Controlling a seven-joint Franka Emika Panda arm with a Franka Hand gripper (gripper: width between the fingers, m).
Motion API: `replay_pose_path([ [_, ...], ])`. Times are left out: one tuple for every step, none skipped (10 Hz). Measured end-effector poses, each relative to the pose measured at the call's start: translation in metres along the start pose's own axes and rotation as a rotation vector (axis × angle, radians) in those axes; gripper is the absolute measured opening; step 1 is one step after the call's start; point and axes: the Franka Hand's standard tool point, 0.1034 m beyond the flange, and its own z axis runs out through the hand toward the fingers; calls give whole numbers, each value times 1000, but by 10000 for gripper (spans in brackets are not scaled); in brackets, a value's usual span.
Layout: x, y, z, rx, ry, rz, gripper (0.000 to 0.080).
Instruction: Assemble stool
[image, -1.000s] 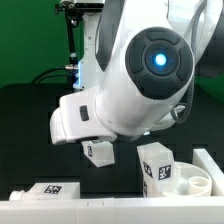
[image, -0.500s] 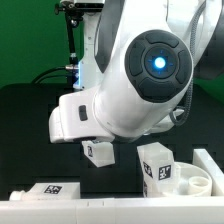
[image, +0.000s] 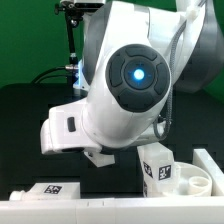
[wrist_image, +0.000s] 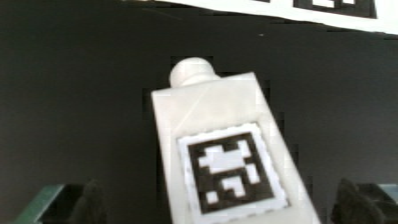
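The gripper (wrist_image: 214, 205) is held wide open and empty astride a lying leg (wrist_image: 217, 130), evidently for grasping, the seat (image: 192, 181) being at four o'clock in the exterior view.

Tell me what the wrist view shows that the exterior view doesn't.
Wrist view only: the tool open, its fingertips either side of a tagged leg lying on the black table. Exterior view only: the seat, a second leg standing beside it, and the arm, which hides the tool. Both: that table; the white piece under the arm is probably the same leg.
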Motion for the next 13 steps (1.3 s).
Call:
replay_pose_path([
  [1, 1, 4, 2, -25, 21, 649],
  [2, 2, 2, 1, -18, 21, 637],
  [2, 2, 3, 1, -18, 22, 637],
  [2, 2, 3, 2, -19, 22, 418],
  [1, 3, 3, 2, -19, 23, 327],
  [2, 3, 3, 2, -18, 23, 327],
  [2, 4, -2, 1, 1, 22, 328],
  [-15, 4, -23, 10, 10, 11, 328],
  [-31, 0, -51, 17, 68, -10, 328],
  [-39, -3, -74, 9, 169, -46, 328],
  [-38, -2, -79, 3, 265, -58, 328],
  [-38, -1, -71, 7, 285, -52, 328],
  [-32, 1, -75, 0, 350, -50, 328],
])
